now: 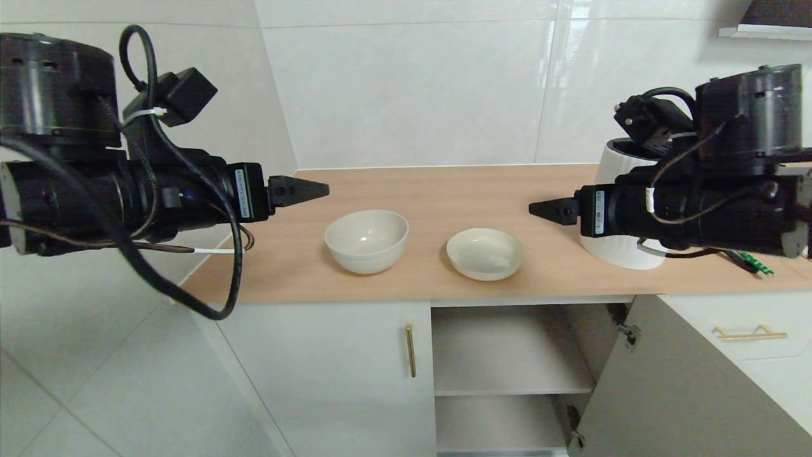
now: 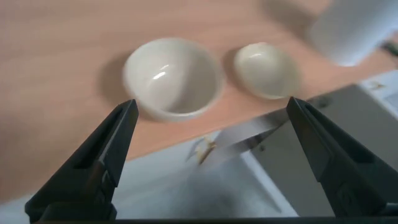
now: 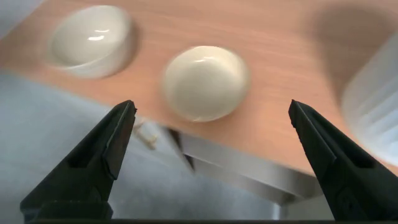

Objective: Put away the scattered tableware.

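— Grippers lie nearest; how are they held?
— Seen from the head, the left gripper [image 1: 314, 189] is held at the near left and the right gripper [image 1: 542, 209] at the near right. Their tips are pointed toward each other and kept well apart. In the wrist views the fingers of both are spread wide, and nothing is held between them.

— Where is the tableware found?
— Two pale bowls are set upright on the wooden desk [image 1: 444, 190], near its front edge, between the two grippers. The deeper bowl [image 1: 366, 240] is placed on the left and the shallower bowl [image 1: 485, 253] just to its right. They are not touching, and neither is touched by a gripper.

— What else is seen?
— A white container [image 1: 618, 254] is stood at the right of the desk, partly hidden by the right arm. Below the shallower bowl a cupboard [image 1: 507, 355] is left open, its door [image 1: 666, 393] swung out to the right. To its left, a closed door is fitted with a brass handle [image 1: 411, 350].
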